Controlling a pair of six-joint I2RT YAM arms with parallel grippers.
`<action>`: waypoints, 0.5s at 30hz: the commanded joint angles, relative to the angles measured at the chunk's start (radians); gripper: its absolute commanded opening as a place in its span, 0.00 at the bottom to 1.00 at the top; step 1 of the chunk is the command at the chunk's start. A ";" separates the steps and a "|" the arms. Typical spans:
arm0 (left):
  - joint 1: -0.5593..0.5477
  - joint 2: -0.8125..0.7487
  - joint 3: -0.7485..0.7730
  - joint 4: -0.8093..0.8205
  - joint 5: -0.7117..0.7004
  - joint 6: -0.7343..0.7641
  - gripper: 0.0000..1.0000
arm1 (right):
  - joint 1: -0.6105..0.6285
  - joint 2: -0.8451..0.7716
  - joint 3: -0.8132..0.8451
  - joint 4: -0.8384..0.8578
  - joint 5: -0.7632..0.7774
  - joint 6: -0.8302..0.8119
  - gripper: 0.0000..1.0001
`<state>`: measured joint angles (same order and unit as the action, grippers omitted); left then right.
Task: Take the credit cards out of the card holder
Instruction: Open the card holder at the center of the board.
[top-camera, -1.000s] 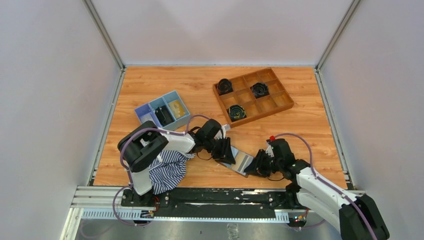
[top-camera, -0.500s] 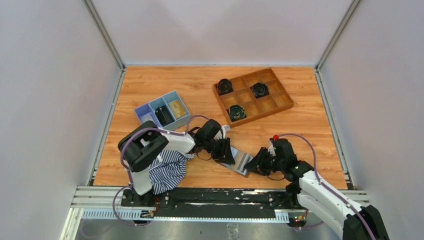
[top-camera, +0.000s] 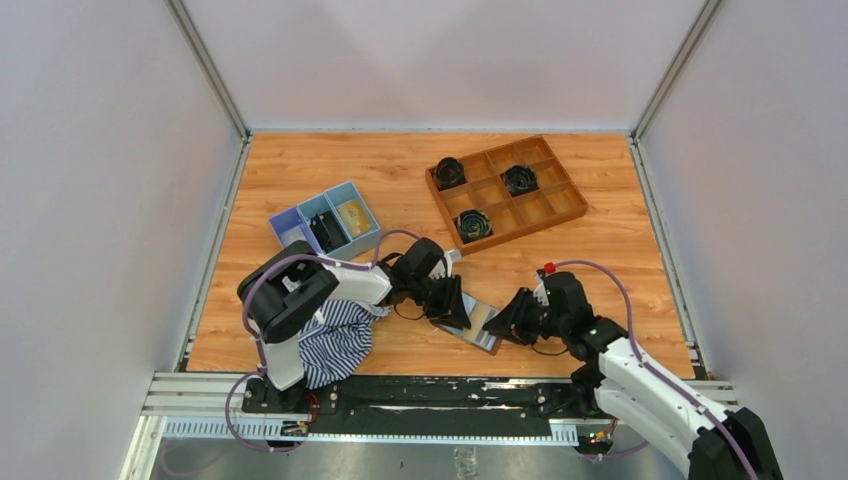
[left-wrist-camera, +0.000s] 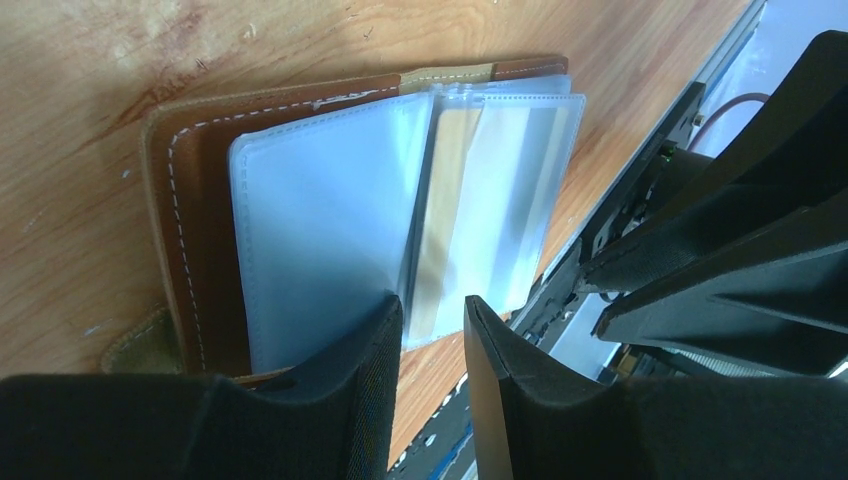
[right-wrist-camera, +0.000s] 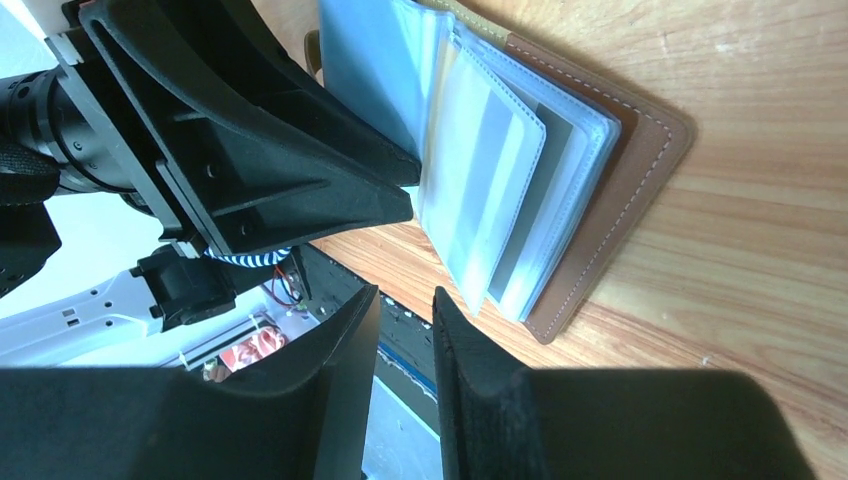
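The card holder (top-camera: 482, 322) lies open on the table near the front edge, brown cover down, its pale glossy sleeves (left-wrist-camera: 320, 220) fanned up. A yellowish card (left-wrist-camera: 448, 190) shows inside a middle sleeve, and a grey one (right-wrist-camera: 548, 180) shows in the right wrist view. My left gripper (top-camera: 452, 303) sits low at the holder's left half; one finger (left-wrist-camera: 350, 350) overlaps the left sleeve, and the narrow gap between its jaws (left-wrist-camera: 432, 305) is empty. My right gripper (top-camera: 512, 322) is at the holder's (right-wrist-camera: 640, 150) right edge, just short of the sleeves, jaws (right-wrist-camera: 405, 295) slightly apart and empty.
A light-blue compartment tray (top-camera: 325, 222) stands behind the left arm. A brown wooden grid tray (top-camera: 507, 192) with three black coils stands at the back right. A striped cloth (top-camera: 335, 340) lies by the left arm's base. The metal rail (top-camera: 430, 392) runs just in front of the holder.
My right gripper has risen a little at the holder's right edge. The left gripper has stayed in place on the holder's left half.
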<state>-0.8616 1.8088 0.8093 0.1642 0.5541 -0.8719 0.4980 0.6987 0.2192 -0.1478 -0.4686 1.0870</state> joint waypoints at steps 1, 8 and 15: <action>-0.007 0.040 0.012 -0.052 -0.024 0.019 0.35 | 0.031 0.063 -0.017 0.088 0.001 0.035 0.30; -0.007 0.045 0.013 -0.053 -0.020 0.016 0.35 | 0.066 0.170 -0.041 0.171 0.025 0.030 0.30; -0.007 0.045 0.011 -0.053 -0.020 0.016 0.34 | 0.069 0.162 -0.074 0.165 0.055 0.035 0.30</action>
<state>-0.8616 1.8175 0.8188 0.1589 0.5587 -0.8719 0.5507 0.8661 0.1722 0.0067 -0.4507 1.1122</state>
